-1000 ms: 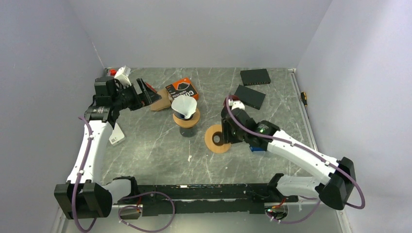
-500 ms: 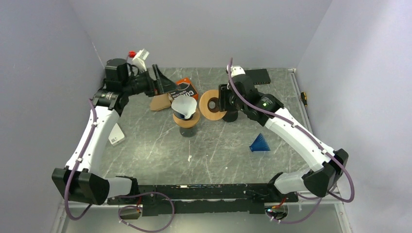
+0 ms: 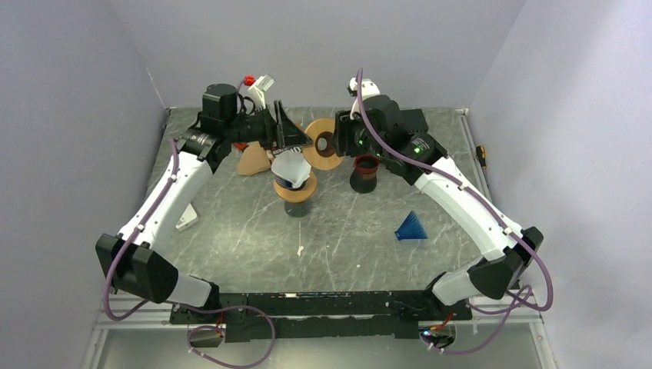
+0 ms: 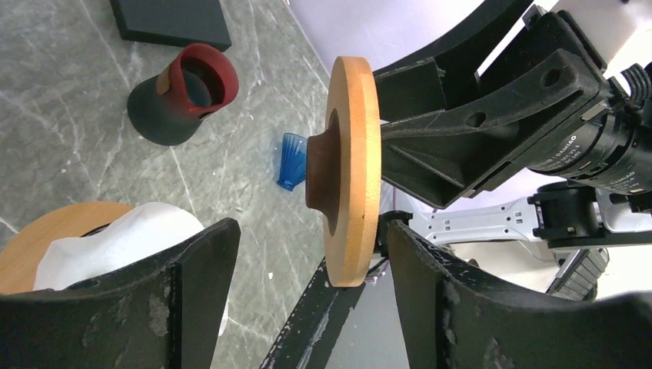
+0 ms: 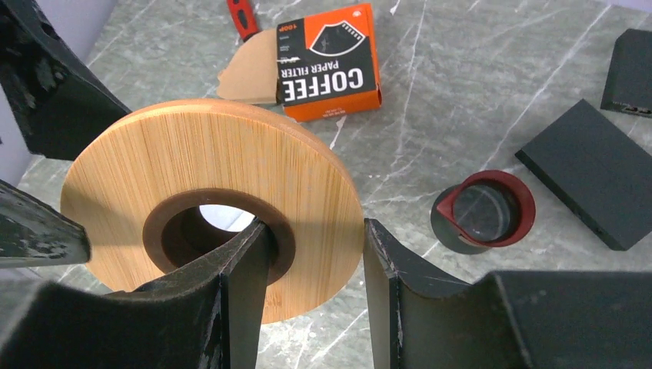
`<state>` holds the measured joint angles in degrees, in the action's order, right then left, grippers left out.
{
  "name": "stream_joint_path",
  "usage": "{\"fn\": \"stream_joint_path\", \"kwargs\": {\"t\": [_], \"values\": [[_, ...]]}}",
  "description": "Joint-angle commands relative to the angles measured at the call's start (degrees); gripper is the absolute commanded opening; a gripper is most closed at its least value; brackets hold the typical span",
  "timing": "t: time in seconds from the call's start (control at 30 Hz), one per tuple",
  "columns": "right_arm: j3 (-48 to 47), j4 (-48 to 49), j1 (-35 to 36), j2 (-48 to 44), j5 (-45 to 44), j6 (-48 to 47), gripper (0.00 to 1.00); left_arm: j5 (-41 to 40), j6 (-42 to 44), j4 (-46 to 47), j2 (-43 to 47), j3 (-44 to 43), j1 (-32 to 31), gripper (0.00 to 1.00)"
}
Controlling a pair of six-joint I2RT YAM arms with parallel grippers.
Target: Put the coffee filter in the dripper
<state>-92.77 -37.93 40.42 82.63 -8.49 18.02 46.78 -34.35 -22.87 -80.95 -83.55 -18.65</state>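
A white coffee filter [image 3: 292, 167] [image 4: 115, 238] stands in a wooden-collared dripper [image 3: 296, 190] at the table's middle. Above and behind it, my right gripper [image 3: 338, 142] [image 5: 315, 231] is shut on a second wooden ring [image 3: 321, 144] [image 5: 200, 154]. One finger goes through its brown centre hole and the other sits outside the rim. The ring hangs on edge in the air. My left gripper [image 3: 288, 134] [image 4: 307, 238] is open and straddles the lower edge of that ring [image 4: 354, 154]. Its right finger is almost at the ring's face, and the left finger stands well off.
An orange coffee filter box [image 5: 329, 61] and brown filter papers [image 3: 251, 163] lie at the back. A red-rimmed black cup [image 3: 366, 173] [image 4: 181, 100] stands right of the dripper. A blue cone [image 3: 413, 226] lies further right. Black boxes [image 5: 592, 173] sit at the back right.
My right arm lifted the wooden ring off the table and carried it up and back to the left gripper. My left arm swung right to meet it, its jaws narrowing around the ring's edge.
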Motion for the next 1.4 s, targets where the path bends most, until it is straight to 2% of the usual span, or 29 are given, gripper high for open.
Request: {"fn": "stream_joint_path", "kwargs": {"t": [0.0, 0.2, 0.33, 0.43, 0.53, 0.57, 0.67, 0.73, 0.9, 1.13, 1.37], "values": [[-4.3, 3.2, -0.3, 0.7, 1.1, -1.2, 0.3, 3.6, -2.0, 4.8, 0.4, 0.1, -0.7, 0.73], [-3.8, 3.4, -0.3, 1.4, 1.4, -1.3, 0.3, 4.6, -2.6, 6.7, 0.6, 0.8, -1.0, 0.42], [-3.6, 3.8, -0.3, 1.6, 0.9, -1.7, 0.31, 4.8, -1.3, 5.3, 0.1, 0.3, -1.0, 0.17], [-3.4, 4.2, -0.5, 1.6, 1.2, -2.2, 0.36, 4.4, -0.5, 4.1, -0.4, -0.5, -1.0, 0.0], [-3.1, 4.4, -1.8, 1.7, 3.9, -1.9, 0.62, 1.7, 0.5, 2.8, -0.4, -0.8, -1.0, 0.0], [-3.1, 4.3, -2.6, 1.7, 6.3, -1.7, 0.75, 0.6, 0.9, 2.5, -0.2, -0.8, -1.0, 0.0], [-2.6, 4.1, -5.2, 1.2, 11.3, -0.9, 0.93, -2.4, 4.2, -0.3, -0.1, -2.1, -0.9, 0.0], [-1.4, 5.0, -6.9, 0.2, 14.7, -0.2, 0.98, -4.0, 5.9, -2.3, -0.4, -3.4, -0.4, 0.0], [4.6, 11.4, -14.0, -3.3, 29.4, 4.9, 0.99, 0.0, 4.5, 0.2, -0.6, -4.0, 2.3, 0.0], [14.7, 27.6, -20.9, -6.9, 50.6, 14.4, 0.97, 14.4, -5.4, 18.7, 2.3, 2.0, 5.9, 0.0], [19.5, 46.3, -21.9, -5.4, 63.3, 26.6, 0.75, 20.7, -11.1, 29.2, 4.1, 4.4, 6.0, 0.0]]}}
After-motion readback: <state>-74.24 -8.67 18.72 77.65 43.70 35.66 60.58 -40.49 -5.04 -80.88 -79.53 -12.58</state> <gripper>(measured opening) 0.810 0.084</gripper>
